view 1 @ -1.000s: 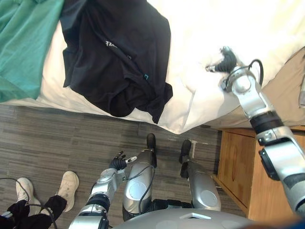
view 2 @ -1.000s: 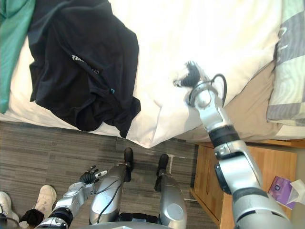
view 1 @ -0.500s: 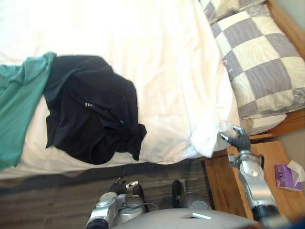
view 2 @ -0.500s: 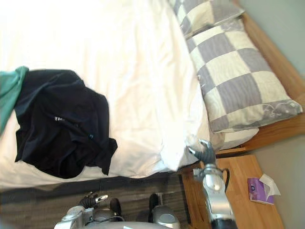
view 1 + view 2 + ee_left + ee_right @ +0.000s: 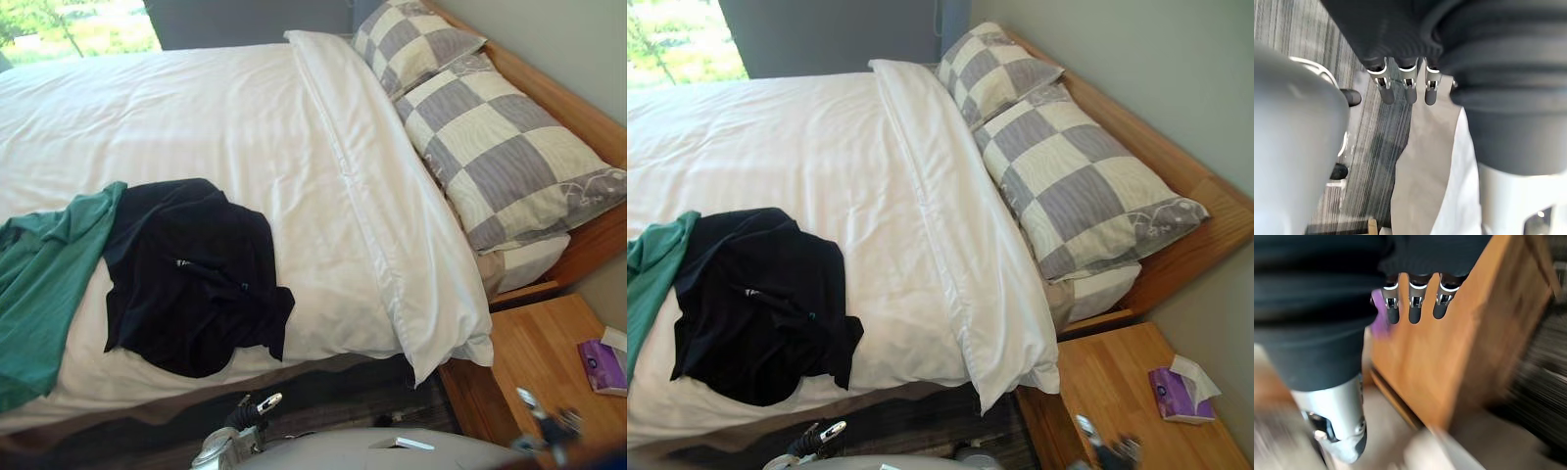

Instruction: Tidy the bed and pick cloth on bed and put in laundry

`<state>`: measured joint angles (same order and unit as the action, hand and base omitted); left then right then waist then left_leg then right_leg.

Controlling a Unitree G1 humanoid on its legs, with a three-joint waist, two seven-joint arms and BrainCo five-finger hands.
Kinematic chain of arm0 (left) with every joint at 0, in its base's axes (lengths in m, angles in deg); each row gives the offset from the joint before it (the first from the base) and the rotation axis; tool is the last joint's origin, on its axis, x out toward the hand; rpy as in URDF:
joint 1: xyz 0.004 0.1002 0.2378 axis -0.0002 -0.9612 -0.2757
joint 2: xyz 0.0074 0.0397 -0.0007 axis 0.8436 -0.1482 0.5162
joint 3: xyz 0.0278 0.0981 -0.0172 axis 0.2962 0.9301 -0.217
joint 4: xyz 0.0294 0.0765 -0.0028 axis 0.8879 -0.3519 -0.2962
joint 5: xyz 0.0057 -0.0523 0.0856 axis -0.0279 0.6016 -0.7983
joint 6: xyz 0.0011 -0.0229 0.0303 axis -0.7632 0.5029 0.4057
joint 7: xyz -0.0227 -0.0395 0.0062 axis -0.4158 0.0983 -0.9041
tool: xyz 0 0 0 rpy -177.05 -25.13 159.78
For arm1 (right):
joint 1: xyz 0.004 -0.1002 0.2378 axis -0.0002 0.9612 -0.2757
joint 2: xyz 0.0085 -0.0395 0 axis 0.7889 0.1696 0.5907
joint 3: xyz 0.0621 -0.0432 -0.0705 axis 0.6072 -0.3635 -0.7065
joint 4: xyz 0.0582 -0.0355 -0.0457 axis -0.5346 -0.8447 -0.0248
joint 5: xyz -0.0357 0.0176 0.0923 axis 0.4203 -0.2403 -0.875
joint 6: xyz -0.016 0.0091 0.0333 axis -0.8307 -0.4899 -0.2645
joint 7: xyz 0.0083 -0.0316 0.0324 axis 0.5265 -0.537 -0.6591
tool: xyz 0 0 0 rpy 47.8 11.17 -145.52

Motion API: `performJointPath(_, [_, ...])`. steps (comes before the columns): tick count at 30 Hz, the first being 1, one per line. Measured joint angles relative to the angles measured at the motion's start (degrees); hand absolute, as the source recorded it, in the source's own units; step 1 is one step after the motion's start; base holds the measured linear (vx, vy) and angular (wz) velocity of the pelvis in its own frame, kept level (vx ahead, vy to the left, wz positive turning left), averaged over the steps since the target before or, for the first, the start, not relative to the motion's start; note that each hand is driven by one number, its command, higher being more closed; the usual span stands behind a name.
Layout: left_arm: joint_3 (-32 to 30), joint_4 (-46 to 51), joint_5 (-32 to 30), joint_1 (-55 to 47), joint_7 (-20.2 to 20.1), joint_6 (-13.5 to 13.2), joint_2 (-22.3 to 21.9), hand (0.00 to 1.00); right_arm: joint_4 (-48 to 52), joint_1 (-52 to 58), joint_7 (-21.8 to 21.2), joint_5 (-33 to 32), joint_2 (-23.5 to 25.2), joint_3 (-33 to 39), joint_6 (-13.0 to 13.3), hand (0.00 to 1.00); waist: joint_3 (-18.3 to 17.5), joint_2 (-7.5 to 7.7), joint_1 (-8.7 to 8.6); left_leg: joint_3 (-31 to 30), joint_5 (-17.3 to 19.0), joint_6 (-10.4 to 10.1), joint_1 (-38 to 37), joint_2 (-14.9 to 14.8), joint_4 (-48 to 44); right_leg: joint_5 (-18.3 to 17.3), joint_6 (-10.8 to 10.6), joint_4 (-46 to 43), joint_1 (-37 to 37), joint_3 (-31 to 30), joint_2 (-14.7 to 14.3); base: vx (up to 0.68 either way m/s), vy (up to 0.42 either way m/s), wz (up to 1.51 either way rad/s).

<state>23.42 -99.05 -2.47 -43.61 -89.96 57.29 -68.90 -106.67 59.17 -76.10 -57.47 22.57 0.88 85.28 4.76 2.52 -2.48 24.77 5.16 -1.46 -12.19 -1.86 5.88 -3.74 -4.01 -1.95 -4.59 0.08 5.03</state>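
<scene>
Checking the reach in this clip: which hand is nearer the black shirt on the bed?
Left. The left hand hangs at the bedside close by the black shirt; the right hand is away over the nightstand.

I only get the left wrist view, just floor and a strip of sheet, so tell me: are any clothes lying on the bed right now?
Observer: Yes. A crumpled black shirt lies on the white duvet, close to the bed's near edge.
Operator: Anything else to collect?
Observer: A green garment lies on the robot's left of the black shirt, touching it.
Operator: Where is the right hand?
Observer: The right hand is by the wooden nightstand, with its fingers straight and nothing in them.
</scene>
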Motion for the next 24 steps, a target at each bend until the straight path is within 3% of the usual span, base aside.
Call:
performJointPath(1, [-1.2, 0.1, 0.0, -0.2, -1.0, 0.8, 0.1, 0.0, 5.4, 0.0, 1.2, 0.0, -1.8, 3.6, 0.6, 0.0, -0.2, 0.24, 0.0, 0.4, 0.3, -0.1, -0.1, 0.0, 0.0, 0.0, 0.0, 0.0, 0.0, 0.0, 0.1, 0.0, -0.008, -0.08])
performJointPath(6, [-3.5, 0.8, 0.2, -2.2, -1.5, 2.1, 0.1, 0.0, 21.5, -1.4, 0.6, 1.1, -7.2, 6.9, 2.6, 0.0, -0.9, 1.28, 0.19, 3.2, 1.3, -0.6, -0.8, -0.5, 0.0, 0.1, 0.0, -0.1, -0.2, 0.5, 0.0, 0.01, -0.013, -0.03])
performJointPath(7, [-3.5, 0.8, 0.3, -2.4, -1.4, 2.1, 0.1, 0.0, 26.2, -3.1, -1.3, 0.8, -8.3, 7.0, 3.2, 1.0, -1.1, 1.41, 0.23, 3.2, 1.4, -0.7, -0.9, -0.6, -0.1, 0.1, 0.0, -0.3, -0.2, 0.8, 0.0, 0.04, -0.018, 0.06])
performJointPath(12, [-3.1, 0.8, 2.2, -2.8, -1.2, 2.1, 0.1, 0.0, 36.9, -7.6, -10.0, -4.7, -8.2, 2.5, 2.1, 1.0, -1.1, 1.33, 0.34, 3.3, 1.6, -0.9, -0.8, -0.9, -1.8, 0.1, 0.0, -1.4, -0.2, 0.9, 0.0, 0.04, -0.026, 0.05])
performJointPath(14, [-1.1, 0.8, 2.7, -2.7, -0.3, 2.1, 0.7, 0.0, 40.6, -10.7, -14.5, -10.3, -7.2, -2.8, -0.9, 1.0, -0.5, 1.12, 0.45, 3.5, 1.8, -1.2, -0.6, -1.2, -3.2, 0.1, 0.0, -2.6, -0.1, 0.9, 0.1, 0.01, -0.046, 0.04])
performJointPath(17, [2.3, 0.5, 4.8, -1.0, 1.2, 2.3, 1.4, 0.0, 41.4, -16.2, -16.8, -16.2, -7.2, -9.7, -3.5, 1.0, 1.9, -0.5, 1.7, 2.8, 2.9, -0.9, 1.3, -1.4, -5.4, -0.1, 0.1, -3.9, 1.3, 1.1, 0.3, -0.03, -0.038, 0.04])
performJointPath(19, [4.1, 0.6, 6.5, 1.1, 1.6, 2.3, 1.8, 0.0, 41.7, -21.8, -16.3, -18.9, -7.3, -12.7, -4.1, 1.0, 4.3, -0.54, 2.52, 2.2, 3.4, -0.3, 4.2, -1.2, -7.6, -0.9, 0.0, -5.7, 3.8, 1.5, 1.1, -0.08, -0.024, 0.14])
performJointPath(24, [8.5, 0.4, 11.1, 8.1, 2.8, 1.2, 0.8, 0.0, 41.9, -38.7, -12.7, -23.2, -8.0, -15.0, -4.6, 1.0, 13.7, -3.62, 3.84, -0.6, 3.7, 1.1, 14.0, -0.8, -14.0, -2.1, -0.1, -9.1, 11.5, 2.7, 3.0, -0.14, -0.026, 0.31])
